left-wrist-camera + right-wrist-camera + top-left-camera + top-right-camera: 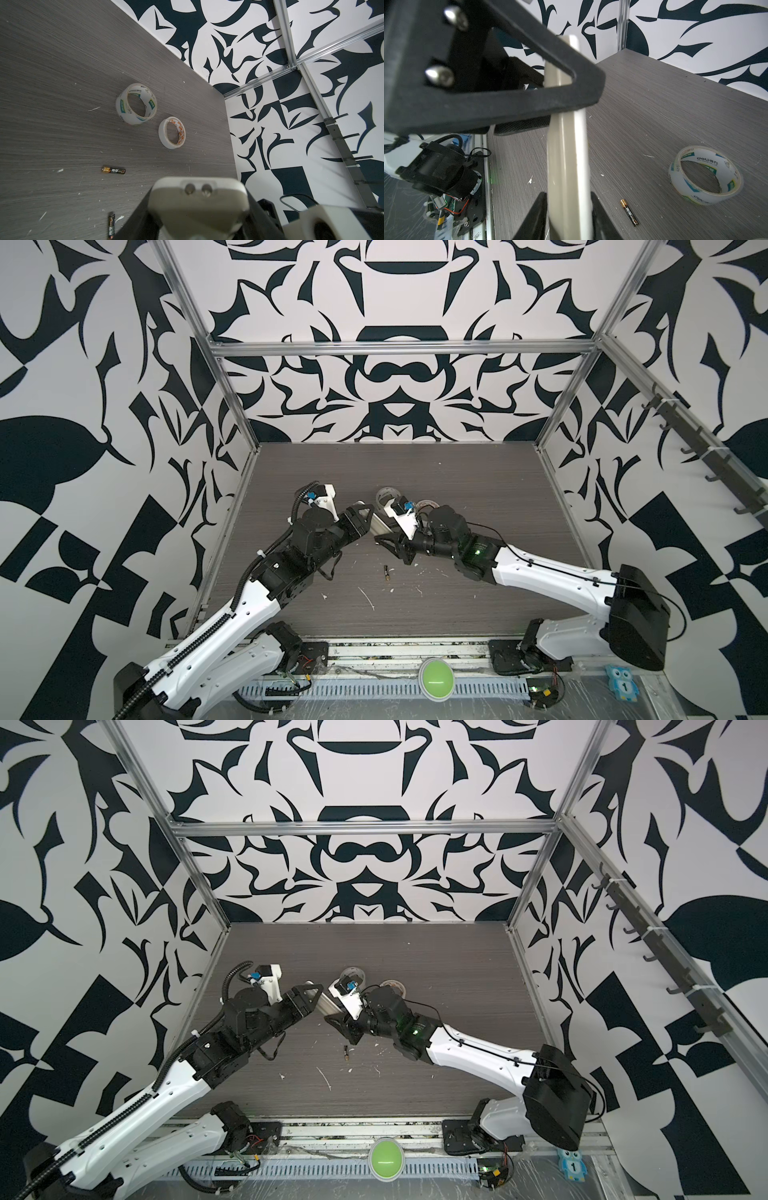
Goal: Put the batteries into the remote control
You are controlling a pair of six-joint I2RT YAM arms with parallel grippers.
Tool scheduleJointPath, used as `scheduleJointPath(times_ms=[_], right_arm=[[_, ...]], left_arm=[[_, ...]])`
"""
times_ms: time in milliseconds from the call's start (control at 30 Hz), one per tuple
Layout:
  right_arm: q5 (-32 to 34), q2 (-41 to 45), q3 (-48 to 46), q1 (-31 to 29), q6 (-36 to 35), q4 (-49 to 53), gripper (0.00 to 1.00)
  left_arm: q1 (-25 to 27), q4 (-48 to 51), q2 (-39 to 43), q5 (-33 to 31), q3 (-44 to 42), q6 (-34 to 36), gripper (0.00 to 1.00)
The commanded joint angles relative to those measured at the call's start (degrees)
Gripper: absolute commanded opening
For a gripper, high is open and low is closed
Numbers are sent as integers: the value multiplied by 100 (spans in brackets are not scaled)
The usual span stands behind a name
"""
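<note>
- Left hand (368, 516) clamps one end of the remote (566, 155). Right hand (380, 539) has its fingers (602, 223) against both sides of the other end and seems to grip it. Together they hold it in the air above the surface (457, 489).
- Remote: I cannot make out which face is up, or whether its cover is on or off. The hands hide most of it in both top views.
- Tape rolls (122, 106): half hidden behind the right hand from above.
- Batteries (113, 170): both lie loose on the surface, so loading looks wholly undone. Only one shows from above.
</note>
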State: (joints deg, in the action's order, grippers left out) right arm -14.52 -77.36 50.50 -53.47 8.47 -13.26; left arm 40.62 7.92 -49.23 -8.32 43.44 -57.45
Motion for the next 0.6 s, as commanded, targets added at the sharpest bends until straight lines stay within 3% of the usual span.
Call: scheduleJointPath(times_ms=[0, 133, 467, 567], right_arm=[[-22, -16, 239, -45, -20, -284, 33], [94, -8, 250, -46, -56, -231, 29], [103, 20, 320, -49, -135, -129, 1], [90, 50, 339, -51, -136, -49, 0]], left_arm=[[-19, -274, 1, 32, -89, -102, 0], [-19, -281, -3, 32, -87, -100, 0], [-19, -344, 19, 41, -152, -127, 0], [-19, -327, 30, 31, -147, -79, 2]])
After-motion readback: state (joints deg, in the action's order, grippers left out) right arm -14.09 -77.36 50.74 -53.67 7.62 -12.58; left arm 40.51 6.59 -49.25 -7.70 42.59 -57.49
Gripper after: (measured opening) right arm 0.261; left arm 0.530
